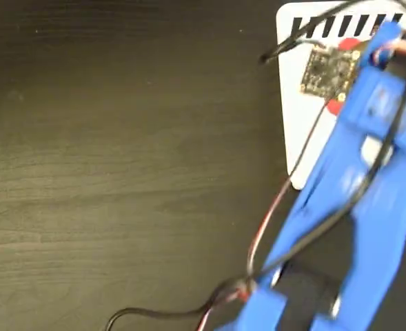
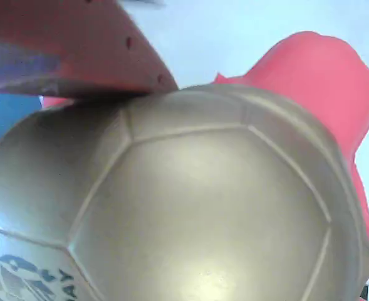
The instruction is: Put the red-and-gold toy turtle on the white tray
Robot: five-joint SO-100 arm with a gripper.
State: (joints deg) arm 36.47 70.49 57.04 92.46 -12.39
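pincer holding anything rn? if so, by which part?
Looks like the toy turtle: its gold shell fills the wrist view, with a red finger pressed on the shell's upper edge. The opposite finger is hidden, so a full grip cannot be confirmed.

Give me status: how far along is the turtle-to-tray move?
Done: the pick and the carry. In the fixed view the blue arm reaches over the white tray, red bits of the toy showing beside the circuit board. In hand: the red-and-gold toy turtle fills the wrist view, a red finger pressed on its gold shell. Left: release and retreat; whether the turtle touches the tray can't be told.
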